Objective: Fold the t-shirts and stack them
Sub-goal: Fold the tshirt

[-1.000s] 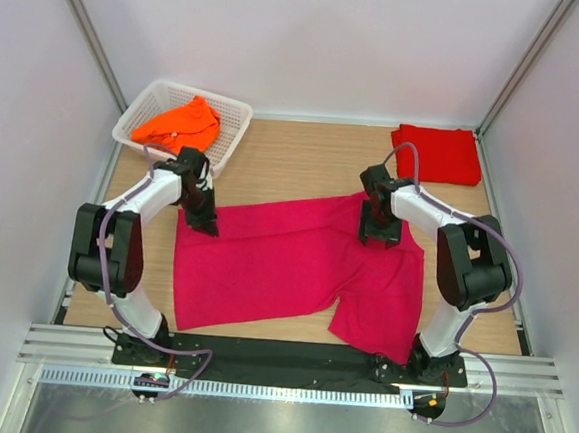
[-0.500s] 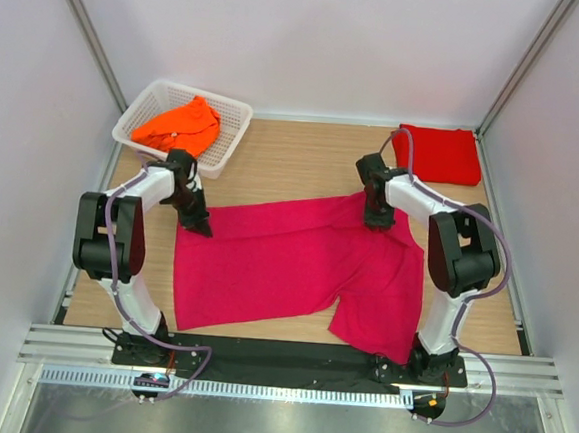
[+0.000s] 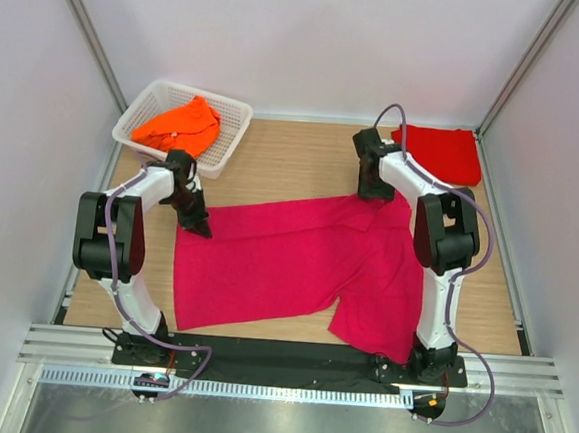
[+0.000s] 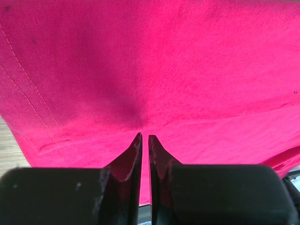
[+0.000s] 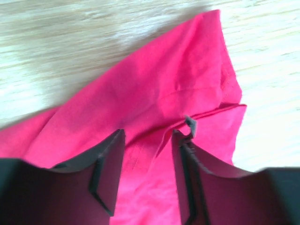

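A magenta-pink shirt (image 3: 296, 262) is seen spread flat across the middle of a wooden table (image 3: 284, 161), with its lower right part reaching toward the bottom of the frame. At the shirt's upper left corner, the left gripper (image 3: 198, 225) is set down on the cloth. In the left wrist view its dark fingers (image 4: 133, 157) are drawn almost together, and the fabric lies smooth at their tips. At the upper right edge of the same shirt, the right gripper (image 3: 374, 191) is held over a folded hem. In the right wrist view its fingers (image 5: 110, 159) are parted, the jaws standing open with a ridge of pink cloth lying in the gap. A red shirt (image 3: 440, 155) is laid folded in the upper right of the overhead frame, just beside the right arm. A bright orange shirt (image 3: 179, 125) is bundled in a white basket (image 3: 236, 132) at the upper left.
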